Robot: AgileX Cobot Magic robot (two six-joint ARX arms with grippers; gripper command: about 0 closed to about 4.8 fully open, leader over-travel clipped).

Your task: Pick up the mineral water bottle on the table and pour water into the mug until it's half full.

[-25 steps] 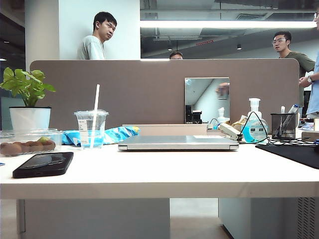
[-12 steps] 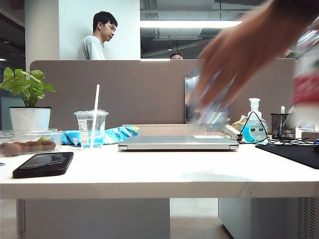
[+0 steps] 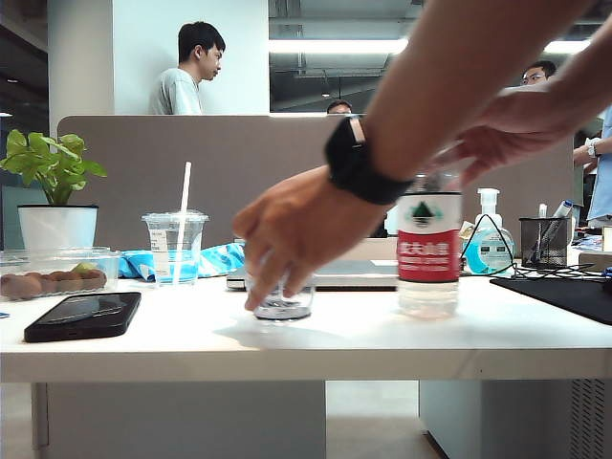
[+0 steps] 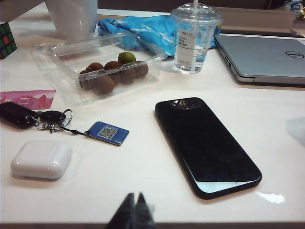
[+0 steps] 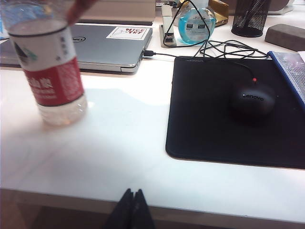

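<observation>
The mineral water bottle [image 3: 428, 251] stands upright on the table [image 3: 363, 339], right of middle and in front of the closed laptop [image 5: 102, 40]; a person's hand [image 3: 507, 129] sits over its top, so the cap cannot be seen. Just left of it the mug [image 3: 283, 304] rests on the table, mostly covered by the person's other hand [image 3: 296, 229], which wears a black wristband [image 3: 359, 163]; only the mug's thick base shows clearly, and both arms are blurred.

Further left lie a black phone [image 4: 207, 143], a lidded plastic cup [image 4: 194, 36] with a straw, and a clear box of brown fruit [image 4: 112, 71]. To the right a black mouse [image 5: 252, 99] sits on a dark mat [image 5: 224, 114].

The left gripper [image 4: 132, 214] hangs low at the near table edge by the phone, fingertips pressed together, holding nothing. The right gripper [image 5: 130, 207] is likewise closed and empty at the near edge, well short of the bottle.
</observation>
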